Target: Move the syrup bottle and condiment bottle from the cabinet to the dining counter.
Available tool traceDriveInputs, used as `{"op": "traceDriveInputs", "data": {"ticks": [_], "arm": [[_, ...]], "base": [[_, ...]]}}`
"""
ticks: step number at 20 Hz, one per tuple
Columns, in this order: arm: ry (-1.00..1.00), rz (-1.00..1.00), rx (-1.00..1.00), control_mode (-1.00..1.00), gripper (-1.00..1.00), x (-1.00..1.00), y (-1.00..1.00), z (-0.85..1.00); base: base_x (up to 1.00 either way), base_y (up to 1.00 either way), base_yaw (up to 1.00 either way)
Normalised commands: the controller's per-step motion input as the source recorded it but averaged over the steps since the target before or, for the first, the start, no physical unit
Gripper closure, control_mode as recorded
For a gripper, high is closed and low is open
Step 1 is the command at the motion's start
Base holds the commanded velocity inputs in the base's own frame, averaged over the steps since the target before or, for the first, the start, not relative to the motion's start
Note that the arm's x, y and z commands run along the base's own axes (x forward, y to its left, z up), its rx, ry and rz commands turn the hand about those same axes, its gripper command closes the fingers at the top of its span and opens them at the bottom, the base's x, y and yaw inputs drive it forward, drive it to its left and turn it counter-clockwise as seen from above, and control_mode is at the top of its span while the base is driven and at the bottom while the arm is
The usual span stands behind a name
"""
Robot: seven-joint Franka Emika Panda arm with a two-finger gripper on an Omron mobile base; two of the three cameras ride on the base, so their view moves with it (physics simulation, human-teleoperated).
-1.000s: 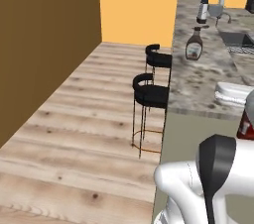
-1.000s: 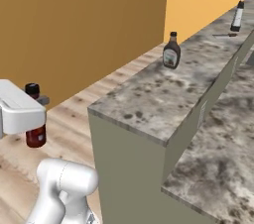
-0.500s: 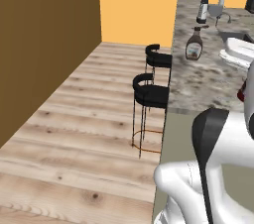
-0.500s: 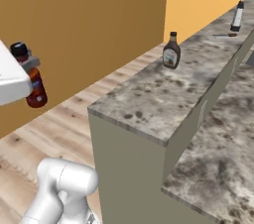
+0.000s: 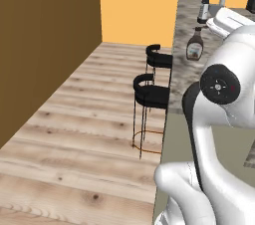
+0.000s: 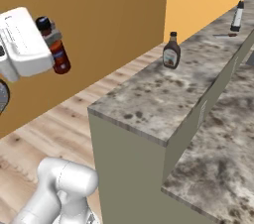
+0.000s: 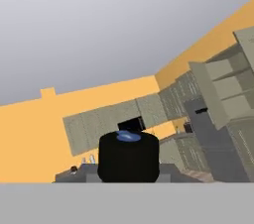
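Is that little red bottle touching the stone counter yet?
Apart. In the right base view the condiment bottle hangs in the gripper, left of the dining counter, with wall and floor between.

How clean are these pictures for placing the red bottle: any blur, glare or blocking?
Right base view: sharp, even light, condiment bottle in the gripper reads clearly. Left base view: the arm blocks much of the dining counter. Hand view: the bottle's black cap looms close, background soft.
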Motion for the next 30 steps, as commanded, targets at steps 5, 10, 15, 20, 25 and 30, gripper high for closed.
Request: {"op": "traceDriveInputs", "data": {"ticks": [5,10,15,20,25,30], "arm": [[-0.13,-0.16,0.0,-1.0,1.0,0.37,-0.51,-0.75],[-0.02,-0.15,0.0,-1.0,1.0,0.14,-0.45,-0.34],[0.08,-0.16,-0.02,-1.0,1.0,0.36,-0.16,0.0],[0.21,-0.19,-0.02,-1.0,1.0,0.6,-0.01,-0.02],[0.11,-0.13,0.01,-1.0,1.0,0.46,-0.07,-0.31],[0.03,-0.07,0.08,-1.0,1.0,0.17,-0.24,-0.35]], "base": [[0.0,0.0,0.0],[0.0,0.0,0.0],[0.0,0.0,0.0],[0.0,0.0,0.0],[0.0,0.0,0.0],[0.0,0.0,0.0]]}}
